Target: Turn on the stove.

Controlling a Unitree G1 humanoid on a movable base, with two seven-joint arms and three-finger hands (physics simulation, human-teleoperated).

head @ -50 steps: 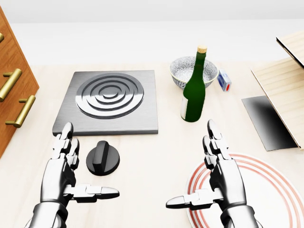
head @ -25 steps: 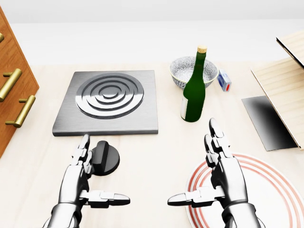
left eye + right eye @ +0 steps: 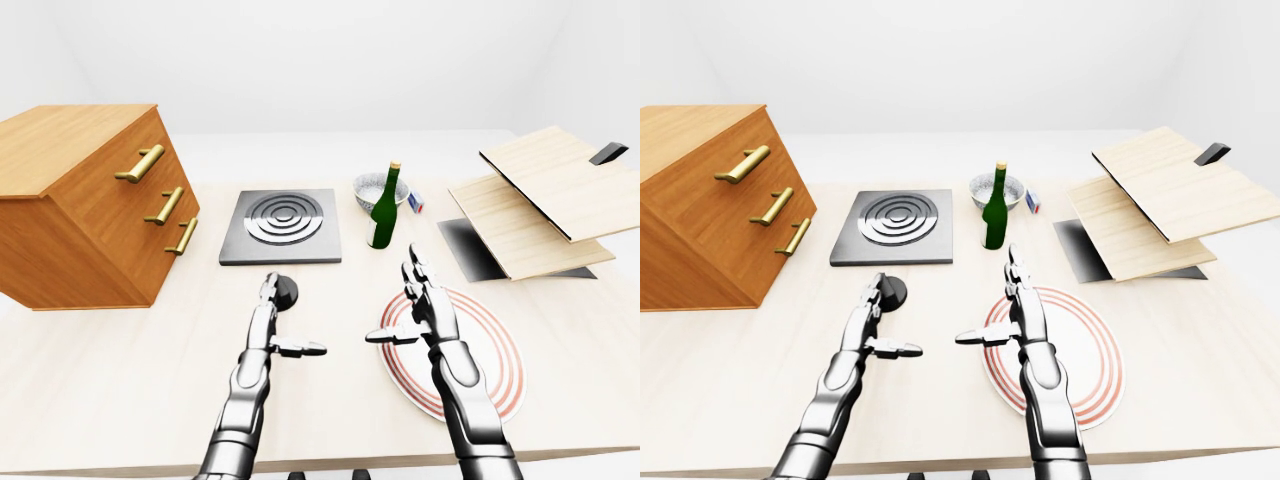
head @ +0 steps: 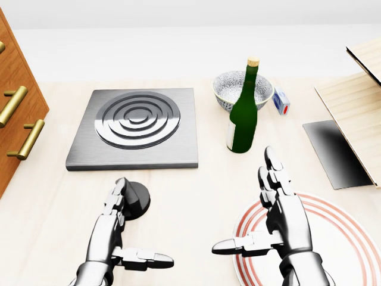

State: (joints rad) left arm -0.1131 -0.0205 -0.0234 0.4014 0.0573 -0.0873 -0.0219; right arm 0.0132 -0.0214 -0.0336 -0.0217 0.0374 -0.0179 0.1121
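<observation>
I am pushing the knob's ridge round: the stove is not yet on, and my job right now is to turn with my left hand [image 4: 113, 229] the black knob [image 4: 134, 199] that sits just below the lower edge of the stove plate [image 4: 136, 128] in the head view. I take the knob as my landmark.

My left hand is open, fingers straight and thumb splayed out to the side, nothing held. Its fingertips [image 4: 119, 189] overlap the knob's left rim in the head view; they are pushing against its ridge. The palm lies below the knob and slightly left of it. My right hand [image 4: 286, 223] is also open and empty, well to the right of the knob, hanging over the red-ringed plate [image 4: 348, 232].

Next, I judge, the left hand must keep pushing the knob's raised ridge round. The push has to stay on the ridge, or the fingers may slide off the smooth cap.

The green bottle [image 4: 244, 116] and the patterned bowl [image 4: 229, 89] stand above and right of the knob, well apart from it; the wooden drawer unit [image 3: 90, 215] is far to its left.
</observation>
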